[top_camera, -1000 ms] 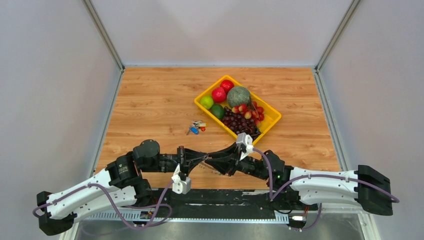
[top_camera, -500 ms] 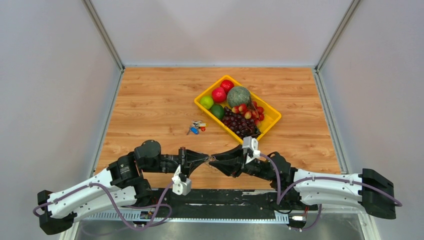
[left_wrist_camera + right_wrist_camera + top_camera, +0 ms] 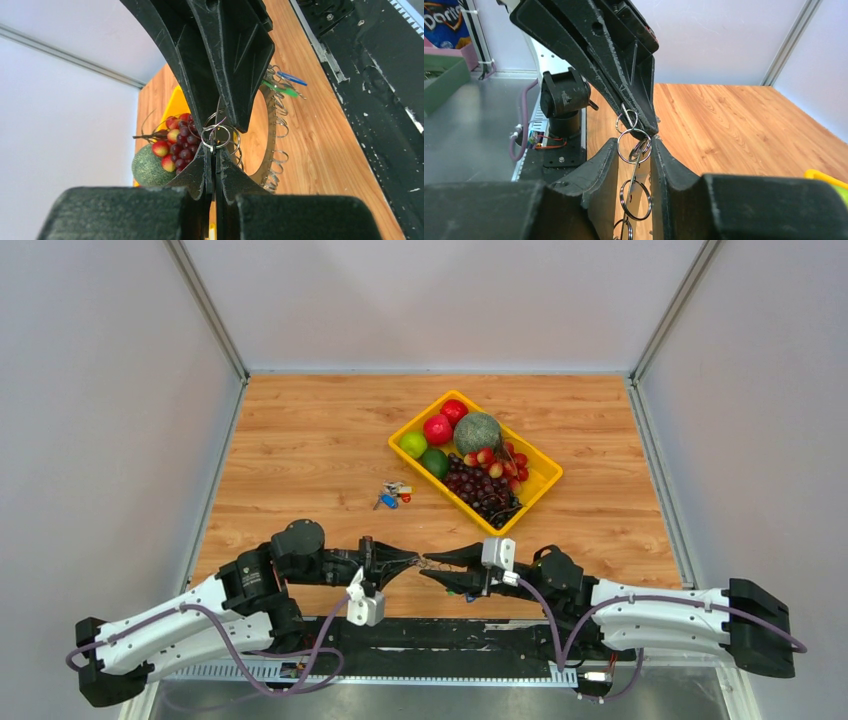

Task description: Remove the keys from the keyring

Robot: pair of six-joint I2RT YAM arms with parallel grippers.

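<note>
The keyring (image 3: 272, 125) is a large flat silver ring strung with small split rings, held up between my two grippers near the table's front edge. My left gripper (image 3: 214, 147) is shut on one small split ring of it; in the top view the left gripper (image 3: 412, 562) points right. The green-capped key (image 3: 281, 90) and the blue-capped key (image 3: 292, 78) hang at the keyring's near side. My right gripper (image 3: 634, 150) is closed, with the keyring's edge (image 3: 636, 172) and its small rings running between the fingers. In the top view the right gripper (image 3: 430, 571) meets the left tip to tip, hiding the keyring.
A yellow tray (image 3: 532, 450) of fruit and grapes stands at the back right of centre. A small loose bunch of keys with blue and red caps (image 3: 391, 495) lies left of it. The arms' black base strip (image 3: 440, 635) runs along the near edge.
My right gripper has turned a little and moved slightly toward the near edge, its wrist shifting right. The left arm has barely moved and keeps its hold.
</note>
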